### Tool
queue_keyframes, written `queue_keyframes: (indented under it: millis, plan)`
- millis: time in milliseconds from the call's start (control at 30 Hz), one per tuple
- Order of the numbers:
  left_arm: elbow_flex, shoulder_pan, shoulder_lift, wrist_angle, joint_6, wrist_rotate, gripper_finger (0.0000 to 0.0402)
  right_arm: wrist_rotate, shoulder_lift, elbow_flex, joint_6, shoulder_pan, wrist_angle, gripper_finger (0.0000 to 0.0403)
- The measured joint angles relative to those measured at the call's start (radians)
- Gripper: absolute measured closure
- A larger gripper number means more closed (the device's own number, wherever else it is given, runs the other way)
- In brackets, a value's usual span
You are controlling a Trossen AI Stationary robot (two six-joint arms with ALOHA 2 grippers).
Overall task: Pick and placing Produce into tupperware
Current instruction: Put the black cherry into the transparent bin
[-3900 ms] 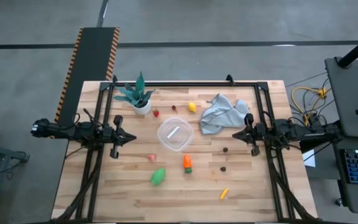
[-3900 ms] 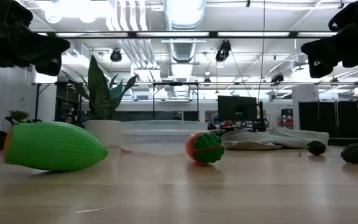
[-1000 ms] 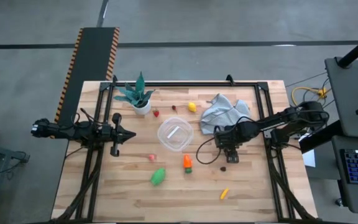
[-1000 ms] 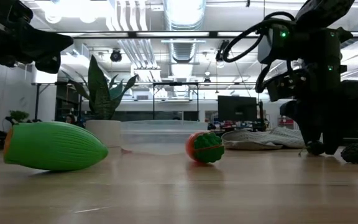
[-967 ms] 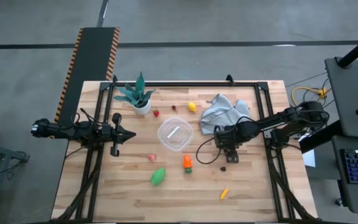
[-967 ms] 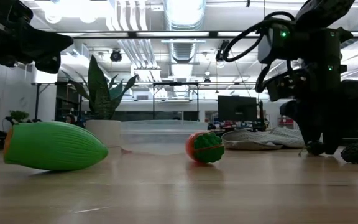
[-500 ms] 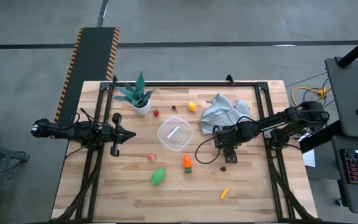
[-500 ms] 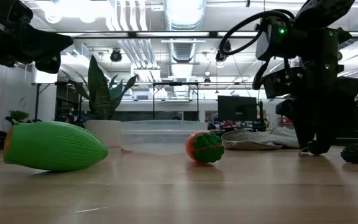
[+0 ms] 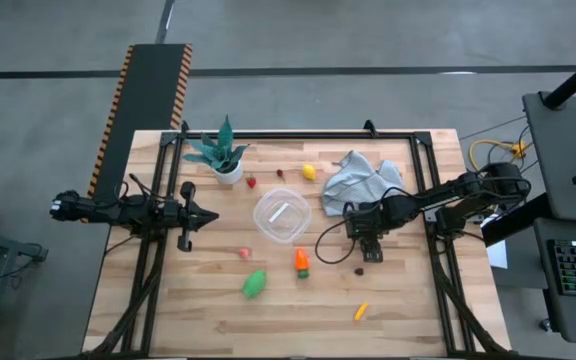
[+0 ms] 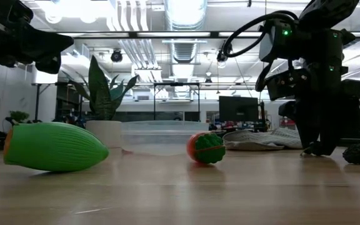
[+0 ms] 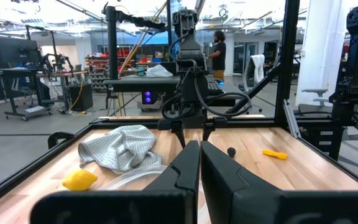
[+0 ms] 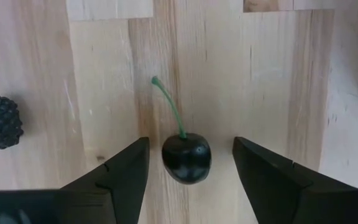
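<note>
Swung out from the bench's right edge and lowered since the earlier look: right end effector [image 12: 190,163], now spread either side of a dark cherry [image 12: 186,157] on the bench [image 9: 408,310], no contact visible. Parked at the left edge, left end effector [image 11: 199,163], pressed together. Well apart toward bench centre, clear tupperware [image 9: 282,217]. Close by the cherry, a dark blackberry [image 12: 0,122]. Risks, as judged: round cherry rolling or squirting out on closing; green stem [image 12: 168,107] snagging a finger; too shallow a pinch dropping it short of the tub.
</note>
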Motion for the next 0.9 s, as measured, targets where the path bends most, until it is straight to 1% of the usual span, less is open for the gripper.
queue_keyframes:
  millis: [100, 200, 500, 767, 900]
  plan:
    - [0.0, 0.0, 0.0, 0.0, 0.0, 0.0, 0.0402, 0.002, 0.0, 0.0, 0.001, 0.0, 0.0, 0.0192]
    - [0.0, 0.0, 0.0, 0.0, 0.0, 0.0, 0.0402, 0.006, 0.0, -0.001, 0.004, -0.001, -0.001, 0.0215]
    - [0.0, 0.0, 0.0, 0.0, 0.0, 0.0, 0.0402, 0.008, 0.0, -0.001, 0.004, -0.002, -0.004, 0.0308]
    - [0.0, 0.0, 0.0, 0.0, 0.0, 0.0, 0.0402, 0.001, -0.001, 0.0, 0.009, -0.001, -0.004, 0.0313]
    - [0.0, 0.0, 0.0, 0.0, 0.0, 0.0, 0.0402, -0.017, 0.001, 0.025, 0.012, 0.0, -0.014, 0.0313]
